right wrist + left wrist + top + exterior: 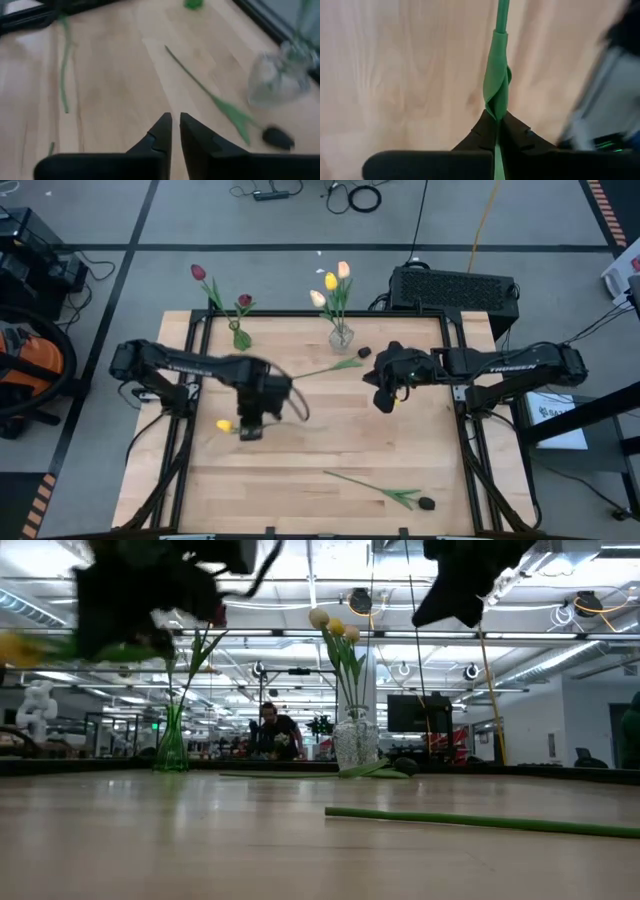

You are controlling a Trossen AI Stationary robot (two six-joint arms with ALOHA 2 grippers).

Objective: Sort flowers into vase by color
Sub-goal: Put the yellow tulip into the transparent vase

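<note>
My left gripper hovers over the table's left middle, shut on a yellow tulip whose head pokes out to its left. My right gripper hangs over the right middle, shut and empty; in its wrist view its fingers point at bare wood. A green vase at the far edge holds two dark red tulips. A clear vase holds yellow and cream tulips. One dark-headed tulip lies flat near the clear vase; another lies near the table's near edge. My left gripper pinches the yellow tulip's stem between its two fingers where a leaf wraps it, a short way from the head. The fingers come from above and lie across the stem. The flower is lifted clear of the table, roughly level, with its head sticking out sideways.
Black frame rails run along the table's left, right and far sides. A black box sits beyond the far right corner. Bare wood lies between the two arms. A person stands far behind the table.
</note>
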